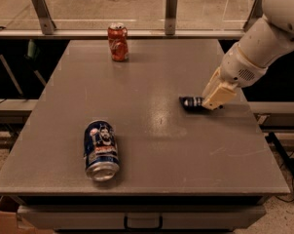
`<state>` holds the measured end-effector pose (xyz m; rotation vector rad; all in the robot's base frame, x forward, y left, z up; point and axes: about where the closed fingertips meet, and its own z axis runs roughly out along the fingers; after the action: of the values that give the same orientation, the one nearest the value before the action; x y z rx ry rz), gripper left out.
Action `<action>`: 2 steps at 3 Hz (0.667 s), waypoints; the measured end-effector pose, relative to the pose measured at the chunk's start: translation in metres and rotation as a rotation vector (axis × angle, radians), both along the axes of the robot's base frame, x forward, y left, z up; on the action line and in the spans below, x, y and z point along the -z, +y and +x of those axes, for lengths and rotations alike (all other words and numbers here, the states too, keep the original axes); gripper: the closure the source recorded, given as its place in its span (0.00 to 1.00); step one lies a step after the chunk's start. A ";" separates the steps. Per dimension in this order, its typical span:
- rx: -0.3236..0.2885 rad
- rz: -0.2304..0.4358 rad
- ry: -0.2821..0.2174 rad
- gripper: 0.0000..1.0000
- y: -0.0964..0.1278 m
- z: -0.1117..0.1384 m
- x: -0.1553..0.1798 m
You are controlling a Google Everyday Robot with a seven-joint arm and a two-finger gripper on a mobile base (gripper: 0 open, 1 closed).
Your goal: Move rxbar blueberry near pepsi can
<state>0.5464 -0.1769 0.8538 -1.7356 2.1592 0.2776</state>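
Quickly, left to right, with the table (152,77) centre as the dial and 12 o'clock at the far edge. At about 7 o'clock, front-left, the pepsi can (101,150) lies on its side, silver end toward the camera, face print up. Lying like that it could roll if bumped, so the drop spot should be beside it, not against it. At 11 o'clock by the far edge the orange-red can (118,42) stands upright, well apart from everything and not part of the job. At roughly 3 o'clock, right of centre, the rxbar blueberry (191,102) is at the gripper tip, dark wrapper, long axis left-right. Its right end is hidden under the gripper (214,100), which slants down from the white arm (264,43) entering at 2 o'clock. The approach is low and slanted, presumably because a thin flat bar offers only its edges to pinch. Jaw state: cannot tell. The cream tip reads as one block over the wrapper, and whether the bar is held or only touched is also unclear.

Judgement: this is around the grasp stage, and whether transport has begun cannot be told. The bar at 3 and the can at 7 are well apart. The next move likely needs a firm hold, some lift, and the carry toward 7 o'clock. Risks are the bar slipping out or the can being nudged into a roll.
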 end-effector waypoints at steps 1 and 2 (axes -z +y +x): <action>-0.085 0.069 -0.007 1.00 0.035 -0.023 -0.032; -0.158 0.116 -0.034 1.00 0.067 -0.042 -0.064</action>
<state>0.5039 -0.1098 0.9179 -1.8331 1.9455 0.4030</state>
